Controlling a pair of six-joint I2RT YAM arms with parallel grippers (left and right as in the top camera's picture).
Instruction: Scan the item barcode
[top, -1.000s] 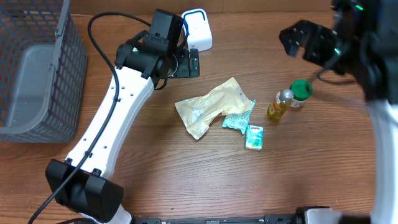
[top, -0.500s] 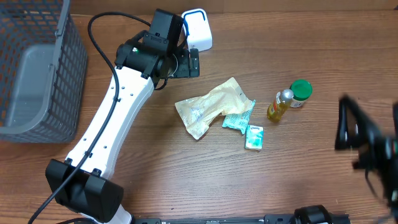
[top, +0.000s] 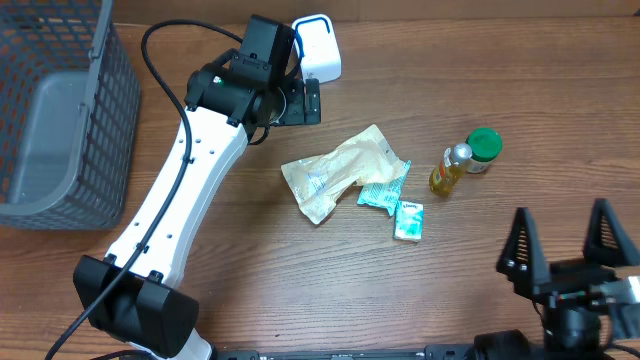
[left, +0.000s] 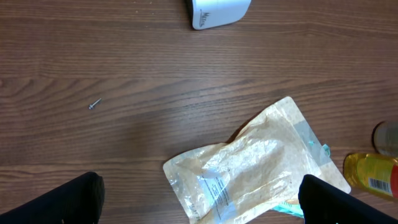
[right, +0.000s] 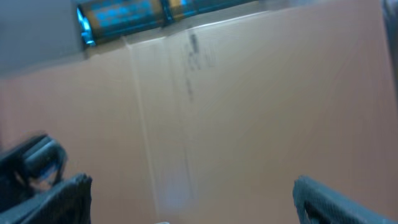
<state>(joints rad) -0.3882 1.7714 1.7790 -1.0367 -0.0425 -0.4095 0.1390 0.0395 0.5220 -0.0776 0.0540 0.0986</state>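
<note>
A wire basket (top: 60, 110) stands at the left edge of the table (top: 300, 290). The scanner (top: 318, 47) sits at the far side, near the middle. A pouch (top: 340, 172) lies mid-table, overlapping a small packet (top: 382, 192), with a tissue pack (top: 408, 220) just in front of it. To the right, a bottle (top: 450, 168) sits just beside a jar (top: 483, 150).

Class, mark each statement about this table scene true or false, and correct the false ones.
1. The crinkled beige plastic pouch lies on the wooden table, in no pincer. True.
2. The small yellow bottle sits inside the grey mesh basket. False: the bottle lies on the table beside the green-lidded jar.
3. The right pincer is open and empty. True.
4. The left pincer is shut on the pouch. False: it is open, holding nothing.
</note>
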